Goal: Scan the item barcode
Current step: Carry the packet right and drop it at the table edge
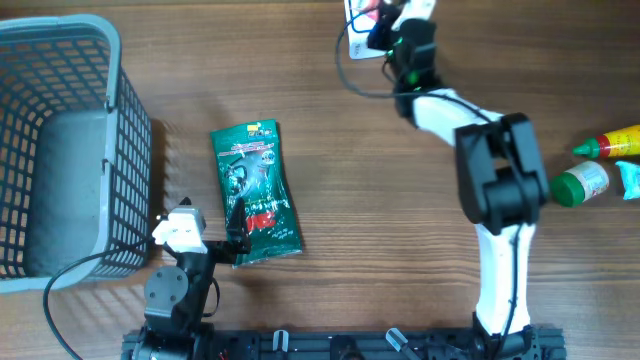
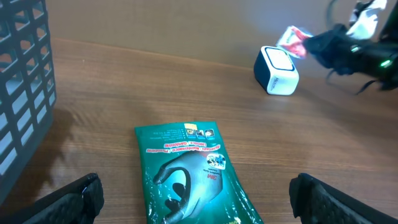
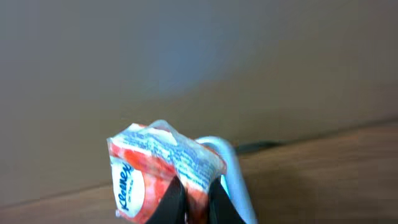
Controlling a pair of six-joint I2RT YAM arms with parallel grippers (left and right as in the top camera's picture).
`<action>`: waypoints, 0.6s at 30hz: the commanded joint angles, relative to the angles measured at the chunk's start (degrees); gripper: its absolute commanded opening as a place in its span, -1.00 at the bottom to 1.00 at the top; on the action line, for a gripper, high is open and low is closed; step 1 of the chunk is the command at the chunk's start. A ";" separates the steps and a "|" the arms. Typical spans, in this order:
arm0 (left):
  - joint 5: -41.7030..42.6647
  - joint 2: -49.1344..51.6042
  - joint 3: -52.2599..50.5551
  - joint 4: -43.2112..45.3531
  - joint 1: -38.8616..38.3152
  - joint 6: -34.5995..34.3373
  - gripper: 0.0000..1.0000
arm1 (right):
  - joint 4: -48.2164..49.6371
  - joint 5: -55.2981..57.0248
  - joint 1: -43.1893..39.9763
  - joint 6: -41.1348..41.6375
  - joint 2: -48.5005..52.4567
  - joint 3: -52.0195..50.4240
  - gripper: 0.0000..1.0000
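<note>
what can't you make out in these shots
Right wrist: no barcode shows on the tissue pack; the view is blurred and the right hand covers its lower part.
Overhead: scanner mostly hidden by the right hand and the top edge.
Left wrist: green packet print too small.
Overhead: teal item cut by the right edge.

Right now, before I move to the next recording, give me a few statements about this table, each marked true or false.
1. The right arm's fingers are shut on a red-and-white Kleenex tissue pack. True.
2. The green plastic glove packet lies inside the grey mesh basket. False: it lies on the wooden table, beside the basket.
3. The left arm's fingers grip the green packet. False: they stand wide open and hold nothing.
4. The tissue pack is held close to the small white box-shaped scanner. True.
</note>
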 commanded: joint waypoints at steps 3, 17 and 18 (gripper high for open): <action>0.46 -0.28 -0.22 0.07 0.20 1.11 1.00 | -18.62 1.84 -11.23 12.22 -8.96 1.14 -0.91; 0.48 -0.28 -0.22 0.07 0.20 1.11 1.00 | -58.97 12.09 -37.83 20.35 -9.31 1.03 -0.91; 0.46 -0.28 -0.22 0.07 0.20 1.11 1.00 | -59.87 12.13 -39.30 20.28 -9.31 1.03 -0.91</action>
